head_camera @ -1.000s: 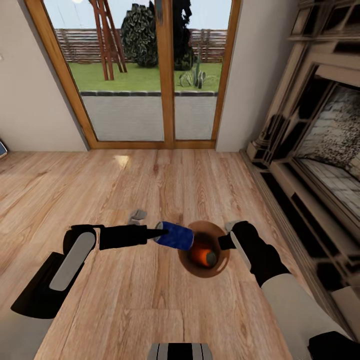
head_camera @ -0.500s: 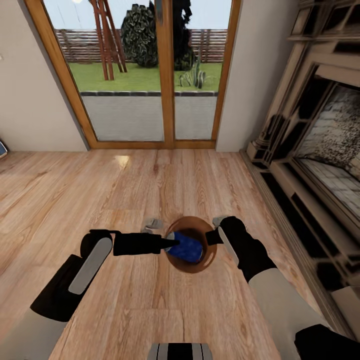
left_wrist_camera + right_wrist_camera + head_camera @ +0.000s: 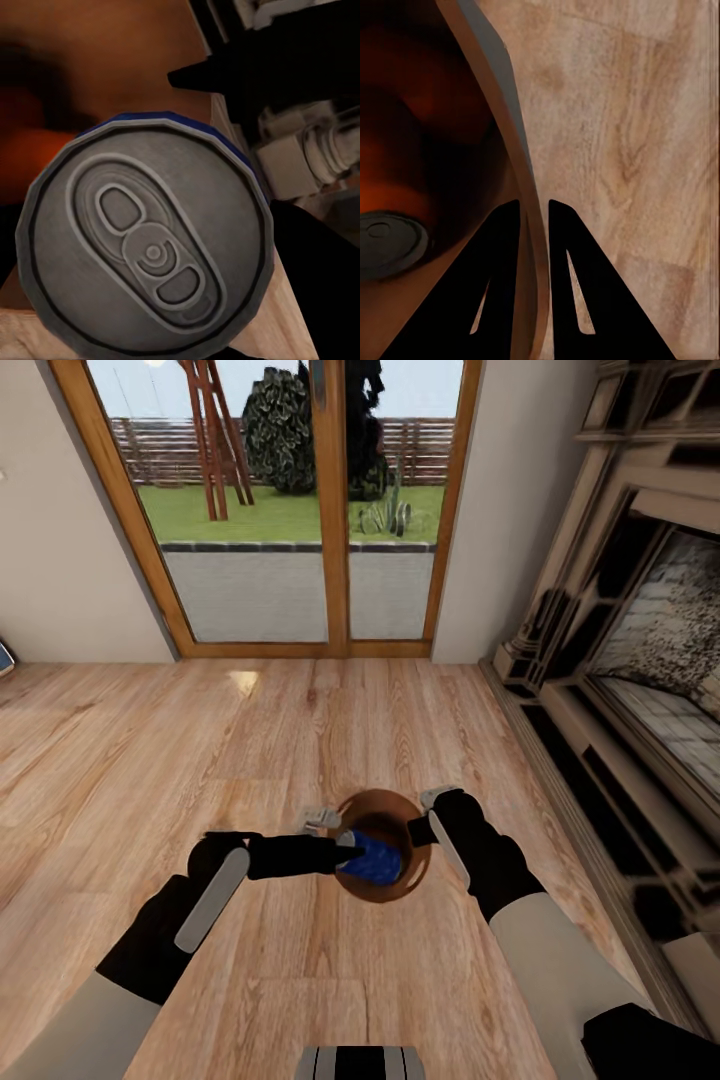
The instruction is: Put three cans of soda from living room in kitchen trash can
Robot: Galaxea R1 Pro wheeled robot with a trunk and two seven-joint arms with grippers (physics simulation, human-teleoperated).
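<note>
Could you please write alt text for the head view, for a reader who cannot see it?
Over a wood plank floor, the left gripper holds a dark blue soda can over the open mouth of a round bin with a brown inner wall, while the right gripper grips the bin's rim. Beyond stand wood-framed glass doors, with a fireplace at the right.

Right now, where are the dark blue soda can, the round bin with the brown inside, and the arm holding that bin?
Dark blue soda can [image 3: 377, 858]: head view, its blue side.
Round bin [image 3: 418, 870]: head view, brown inner wall.
Right gripper [image 3: 534, 217]: right wrist view, between fingertips astride the bin's wall.
</note>
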